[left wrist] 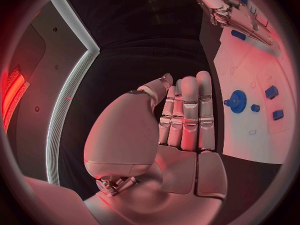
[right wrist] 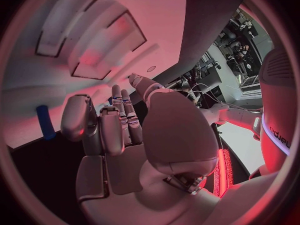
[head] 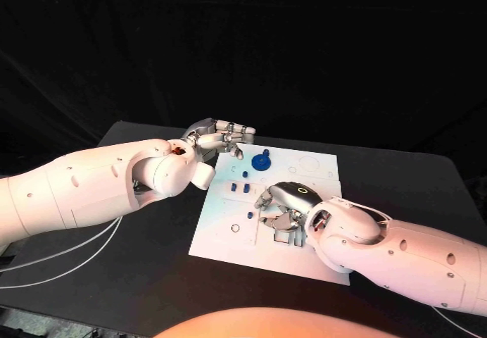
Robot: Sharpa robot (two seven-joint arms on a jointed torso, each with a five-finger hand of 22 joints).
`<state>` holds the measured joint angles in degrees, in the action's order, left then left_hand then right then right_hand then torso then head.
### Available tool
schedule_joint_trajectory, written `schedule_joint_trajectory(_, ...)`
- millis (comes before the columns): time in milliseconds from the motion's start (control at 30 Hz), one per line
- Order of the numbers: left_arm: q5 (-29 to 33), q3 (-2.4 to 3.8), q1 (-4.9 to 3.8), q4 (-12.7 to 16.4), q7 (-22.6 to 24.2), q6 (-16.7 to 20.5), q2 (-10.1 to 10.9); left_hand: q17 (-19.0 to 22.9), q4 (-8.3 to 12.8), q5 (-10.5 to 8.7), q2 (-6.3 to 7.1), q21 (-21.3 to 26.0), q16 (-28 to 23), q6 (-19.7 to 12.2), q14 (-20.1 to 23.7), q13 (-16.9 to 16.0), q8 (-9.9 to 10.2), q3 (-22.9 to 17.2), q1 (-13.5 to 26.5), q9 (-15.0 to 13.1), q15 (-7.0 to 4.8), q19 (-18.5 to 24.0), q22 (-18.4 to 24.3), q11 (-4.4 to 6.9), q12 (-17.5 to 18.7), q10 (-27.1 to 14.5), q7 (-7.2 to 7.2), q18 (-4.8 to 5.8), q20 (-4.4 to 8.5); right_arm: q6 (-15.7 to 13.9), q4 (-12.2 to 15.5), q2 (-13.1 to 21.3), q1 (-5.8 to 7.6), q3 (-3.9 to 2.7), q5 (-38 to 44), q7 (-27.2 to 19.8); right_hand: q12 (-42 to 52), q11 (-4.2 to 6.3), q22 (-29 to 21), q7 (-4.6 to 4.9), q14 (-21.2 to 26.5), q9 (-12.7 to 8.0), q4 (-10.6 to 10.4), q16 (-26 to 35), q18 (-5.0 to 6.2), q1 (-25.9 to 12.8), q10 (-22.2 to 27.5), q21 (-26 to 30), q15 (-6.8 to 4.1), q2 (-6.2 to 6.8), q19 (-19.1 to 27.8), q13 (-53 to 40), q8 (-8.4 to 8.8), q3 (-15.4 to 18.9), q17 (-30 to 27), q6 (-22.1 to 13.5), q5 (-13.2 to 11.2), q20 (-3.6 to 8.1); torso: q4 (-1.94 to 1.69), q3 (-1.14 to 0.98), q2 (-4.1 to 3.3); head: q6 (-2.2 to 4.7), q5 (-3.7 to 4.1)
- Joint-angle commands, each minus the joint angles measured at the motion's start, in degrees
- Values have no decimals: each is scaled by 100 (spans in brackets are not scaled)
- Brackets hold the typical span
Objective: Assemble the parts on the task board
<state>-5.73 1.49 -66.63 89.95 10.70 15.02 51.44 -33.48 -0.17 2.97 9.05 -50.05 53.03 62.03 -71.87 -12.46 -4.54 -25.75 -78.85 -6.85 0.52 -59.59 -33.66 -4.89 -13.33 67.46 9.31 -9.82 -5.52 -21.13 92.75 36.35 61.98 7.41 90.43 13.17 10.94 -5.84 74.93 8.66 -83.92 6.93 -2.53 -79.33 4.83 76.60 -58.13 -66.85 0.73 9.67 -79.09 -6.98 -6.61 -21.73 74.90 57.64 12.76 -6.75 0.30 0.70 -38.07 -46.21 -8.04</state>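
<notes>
Head view: task board (head: pixel 305 250) on the black desk (head: pixel 132 282), one blue gear (head: pixel 261 163), right robot hand (head: pixel 282 211) over the board's middle. Left wrist view: left robot hand (left wrist: pixel 184 116) part open, empty; three small blue parts (left wrist: pixel 271 92). Right wrist view: fingers partly curled, empty; one blue peg (right wrist: pixel 44 122).

Two white, glossy arm housings with rounded joint covers and small dark screw holes. Silver metallic left hand (head: pixel 216 136) and right hand (head: pixel 282 205), segmented fingers (left wrist: pixel 189 110). Thin white cables (head: pixel 71 257) beneath left arm.
</notes>
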Motion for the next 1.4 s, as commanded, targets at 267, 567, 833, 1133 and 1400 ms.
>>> schedule_joint_trajectory(267,46,4,-7,-22,-4,-169,9,-80,-4,-8,-46,25,47,-40,-7,-12,21,45,34,12,-9,-38,13,7,-34,-57,-3,-71,-16,252,360,897,588,-74,-580,-49,104,4,177,-31,-221,11,31,167,60,27,197,293,20,-44,139,0,12,162,-227,34,37,-1,55,8,19,110,164)
schedule_joint_trajectory(567,47,3,-6,-43,7,-195,-5,-24,-4,-8,-46,25,10,-40,11,-13,20,46,35,13,-9,-39,13,7,-35,-58,-3,-71,-16,675,122,1030,723,-77,-367,-113,177,-36,133,-135,-205,-14,9,205,76,46,408,409,54,-32,177,15,93,368,-287,-68,-47,-29,60,0,16,139,233)
schedule_joint_trajectory(833,47,2,-6,-49,2,-201,-6,-24,-4,-8,-46,25,10,-40,11,-13,20,46,35,13,-9,-39,13,7,-35,-58,-3,-71,-16,882,-141,856,703,-51,-267,-125,246,-36,176,-162,-226,-10,15,151,60,111,418,334,55,-91,130,8,92,389,-222,-48,-45,-34,51,9,16,113,196)
schedule_joint_trajectory(1133,47,2,-6,-41,-4,-187,3,-24,-4,-8,-46,25,10,-40,11,-13,20,46,35,13,-9,-39,13,7,-35,-58,-3,-71,-16,1092,-311,690,640,-27,-294,-126,386,1,247,-120,-251,4,6,101,37,145,316,208,29,-149,46,-11,70,414,-171,28,-37,-19,69,9,13,86,171)
schedule_joint_trajectory(1400,47,2,-6,-40,-6,-179,-6,-24,-4,-8,-46,25,10,-40,11,-13,20,46,35,13,-9,-39,13,7,-35,-58,-3,-71,-16,1145,-399,569,603,-13,-307,-126,539,77,358,-79,-266,24,-1,67,-1,208,34,12,-32,-261,-70,-16,45,322,-136,154,-23,30,52,10,20,78,182)
